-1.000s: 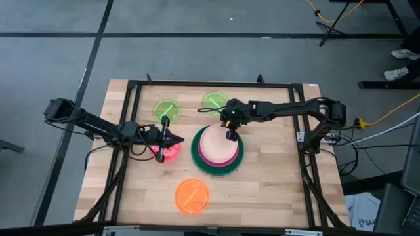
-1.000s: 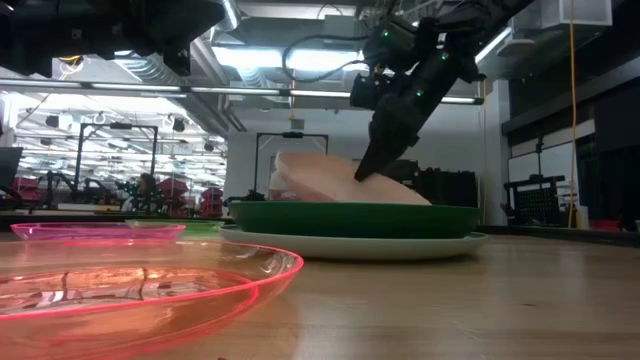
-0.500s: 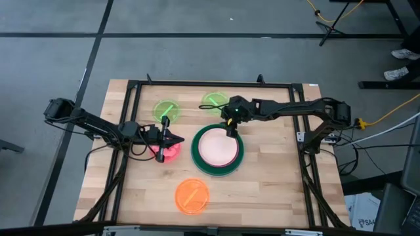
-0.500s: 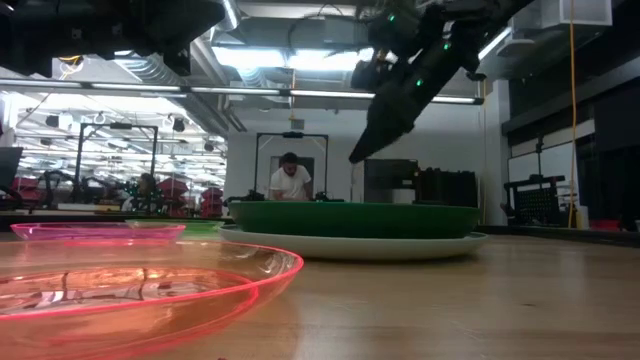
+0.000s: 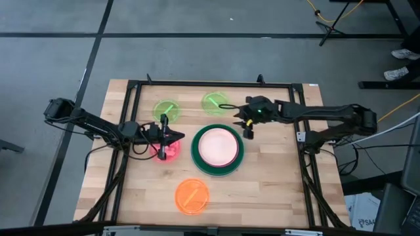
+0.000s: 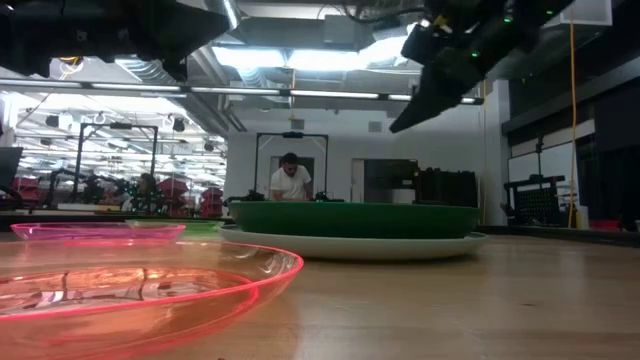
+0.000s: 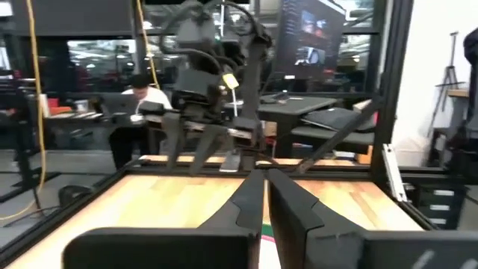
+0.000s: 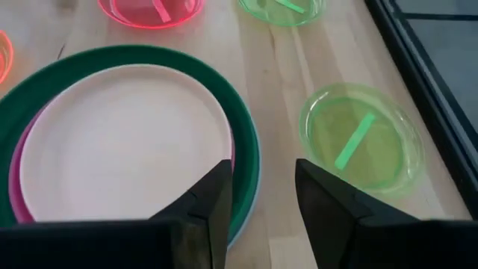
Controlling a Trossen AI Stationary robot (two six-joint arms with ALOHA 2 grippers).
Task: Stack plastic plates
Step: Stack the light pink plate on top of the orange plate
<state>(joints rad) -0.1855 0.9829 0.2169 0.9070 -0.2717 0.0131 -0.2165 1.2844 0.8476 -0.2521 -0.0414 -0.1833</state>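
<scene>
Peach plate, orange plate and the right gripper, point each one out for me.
Peach plate [image 5: 216, 146]: high view, centre of its flat face, top of the stack.
Orange plate [image 5: 191, 195]: high view, its middle.
Right gripper [image 8: 261, 194]: right wrist view, gap between its open fingertips.

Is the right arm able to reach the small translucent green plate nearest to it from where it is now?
Probably yes. The right gripper hangs open just beside that small translucent green plate, which lies alone on the wooden table, with nothing between them.
</scene>
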